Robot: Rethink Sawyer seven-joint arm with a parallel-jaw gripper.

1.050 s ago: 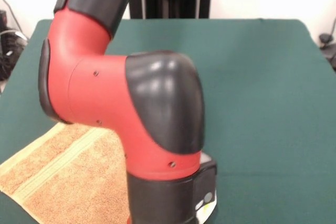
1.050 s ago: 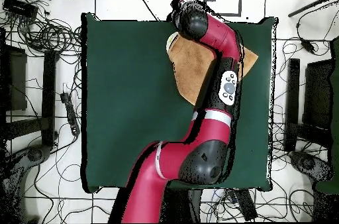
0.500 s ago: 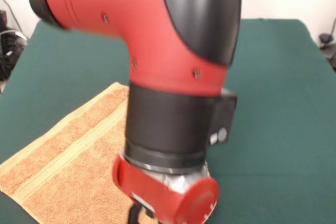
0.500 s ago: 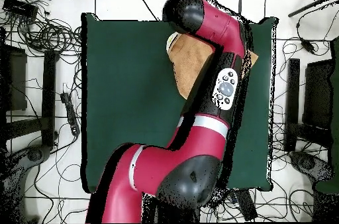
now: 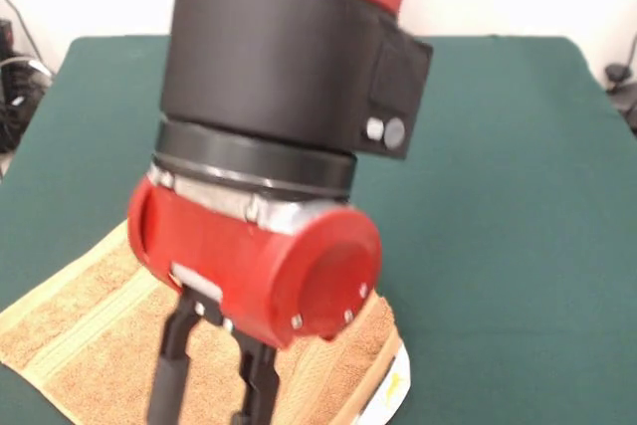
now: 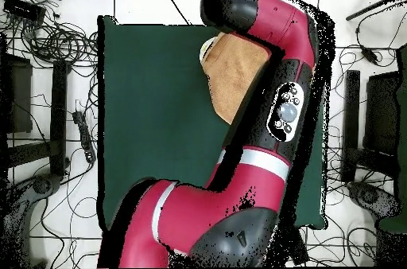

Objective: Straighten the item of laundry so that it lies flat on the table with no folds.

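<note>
Towel first: your orange-tan terry hand towel (image 5: 100,335) lies at a corner of the dark green felt-covered table (image 5: 498,196), a white patch showing at its edge. Your red gripper with two black fingers hangs over it, fingers spread apart, grasping nothing.

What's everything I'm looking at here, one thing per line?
towel: one, orange-tan with stripe bands, near left part of the table in the front view, partly under the arm.
tag: one, white, at the towel's near right corner.
table: one, dark green, under everything.
cables: many, black, on the floor around the table in the overhead view.
arm: one, red and black, coming down over the towel.
gripper: one, red with black fingers, open, well above the towel.
</note>
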